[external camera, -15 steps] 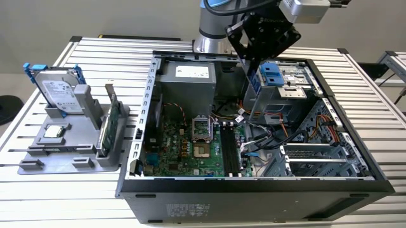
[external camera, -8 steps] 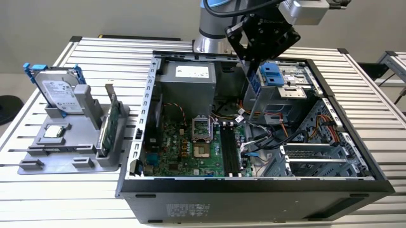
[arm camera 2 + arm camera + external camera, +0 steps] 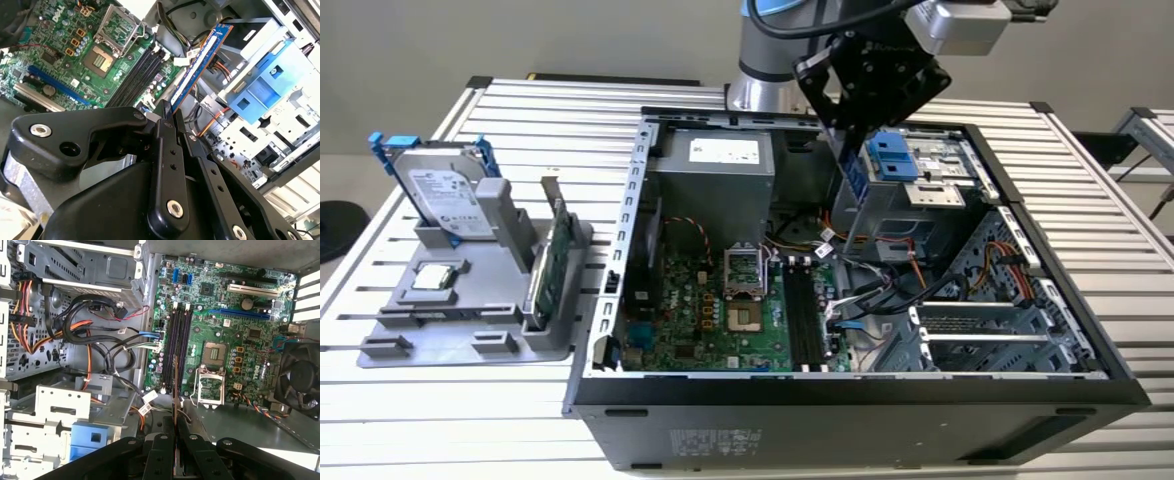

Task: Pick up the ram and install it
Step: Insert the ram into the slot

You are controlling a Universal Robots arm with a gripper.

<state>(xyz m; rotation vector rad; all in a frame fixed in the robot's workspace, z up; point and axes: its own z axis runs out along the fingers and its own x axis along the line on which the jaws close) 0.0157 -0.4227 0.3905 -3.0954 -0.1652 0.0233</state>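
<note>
**Q:** One step or both: how much of the task is done?

**A:** About half, judging by how things lie. The ram (image 3: pixel 200 62) is picked up and hangs over the open computer case (image 3: pixel 624 240). It is well apart from the grey holder (image 3: pixel 454 330) at the exterior view's left, where the hard drive (image 3: pixel 444 192) and green card (image 3: pixel 558 250) stand. Installation is not yet done. The black memory slots (image 3: pixel 177 345) on the motherboard (image 3: pixel 240 315) are bare, and the stick is held clear of them, not touching.

**Q:** And the end effector?

**A:** The gripper (image 3: pixel 168 112) is clenched on the ram. Its fingers (image 3: pixel 164 140) are nearly together, with only the thin board between them. In the first wrist view the stick shows edge-on, roughly in line with the slots. In the second wrist view it slants away from the fingers, beside the blue drive cage (image 3: pixel 265 85).
</note>
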